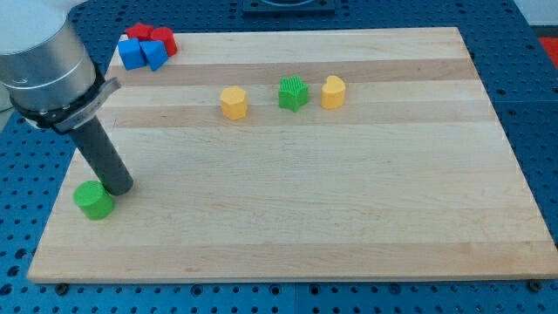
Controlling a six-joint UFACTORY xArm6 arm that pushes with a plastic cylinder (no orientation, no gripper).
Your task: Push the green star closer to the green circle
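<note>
Pale wooden counter (349,227) on blue pegboard. No jaws fitted; my tip (122,187) touched green circle block (94,200) at its 2 o'clock. Green star block (294,93) sat well apart, toward 2 o'clock, between two yellow blocks, awaiting push.

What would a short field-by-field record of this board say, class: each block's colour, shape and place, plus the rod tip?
green star: view's top centre, between two yellow blocks
yellow blocks: hexagon-like one left of star; other right of star
green circle: view's bottom left
my tip: just right of the green circle, beside it
blue blocks and red blocks: clustered at top-left corner
</note>
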